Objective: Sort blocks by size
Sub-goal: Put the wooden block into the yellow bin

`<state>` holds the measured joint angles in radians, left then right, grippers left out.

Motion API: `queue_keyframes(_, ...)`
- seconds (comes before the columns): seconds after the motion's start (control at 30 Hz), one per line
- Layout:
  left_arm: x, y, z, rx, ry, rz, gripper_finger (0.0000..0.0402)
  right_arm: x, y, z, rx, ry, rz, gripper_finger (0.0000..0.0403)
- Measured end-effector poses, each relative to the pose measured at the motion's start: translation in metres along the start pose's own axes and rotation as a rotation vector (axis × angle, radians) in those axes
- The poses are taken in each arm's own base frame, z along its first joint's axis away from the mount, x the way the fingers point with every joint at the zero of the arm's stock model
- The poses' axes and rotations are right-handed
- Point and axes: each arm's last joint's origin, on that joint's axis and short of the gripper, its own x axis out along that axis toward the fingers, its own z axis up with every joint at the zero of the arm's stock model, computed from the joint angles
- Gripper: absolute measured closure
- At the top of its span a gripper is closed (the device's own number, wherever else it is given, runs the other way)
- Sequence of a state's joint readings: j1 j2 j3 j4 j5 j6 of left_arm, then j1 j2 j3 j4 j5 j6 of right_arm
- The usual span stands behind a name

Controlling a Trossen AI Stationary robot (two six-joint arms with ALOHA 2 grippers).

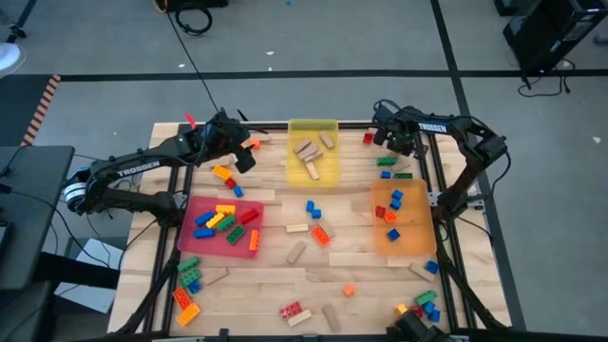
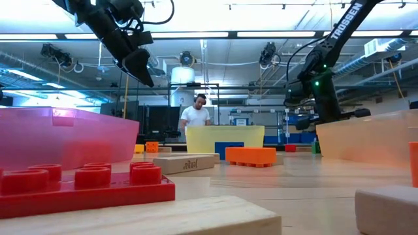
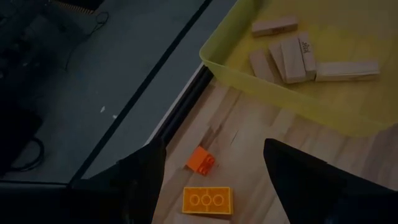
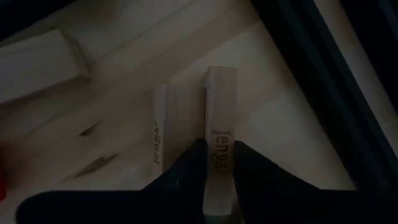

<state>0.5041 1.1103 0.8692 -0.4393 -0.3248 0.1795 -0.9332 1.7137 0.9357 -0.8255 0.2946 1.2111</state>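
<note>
The pale wooden-plank tabletop carries three shallow plastic trays: a red one holding the longer studded bricks, a yellow one holding tan wooden blocks, and an orange one holding short bricks, with many studded plastic bricks scattered loose around them. The step in hand looks like gathering wooden blocks at the far right corner: the right claw is closed narrow on a printed tan wooden block, a second one lying just beside it. The next move probably calls for lifting it clear and carrying it over the yellow tray. The left claw hangs wide, empty, above a small orange brick near the far edge.
</note>
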Motion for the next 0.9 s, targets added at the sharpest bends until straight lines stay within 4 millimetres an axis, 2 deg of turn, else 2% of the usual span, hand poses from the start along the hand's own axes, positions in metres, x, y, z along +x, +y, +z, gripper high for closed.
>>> queue_keyframes(0.13, 0.0, 0.0, 0.0, 0.001, 0.0, 0.0, 0.0122, -0.002, -0.002, -0.006, -0.02, 0.059, 0.012, 0.0303)
queue_keyframes(0.37, 0.0, 0.0, 0.0, 0.002, 0.0, 0.0, 0.0122, -0.023, -0.006, -0.004, -0.017, 0.009, 0.094, 0.0324)
queue_keyframes(0.63, 0.0, 0.0, 0.0, 0.002, 0.0, 0.0, 0.0122, -0.044, -0.009, -0.004, -0.072, -0.002, 0.22, 0.0315)
queue_keyframes(0.8, 0.0, 0.0, 0.0, 0.002, -0.001, 0.0, 0.0122, -0.076, -0.003, -0.013, -0.149, -0.098, 0.455, 0.0324)
queue_keyframes(0.9, 0.0, 0.0, 0.0, 0.002, -0.002, 0.0, 0.0122, -0.103, 0.002, -0.018, -0.207, -0.178, 0.634, 0.0324)
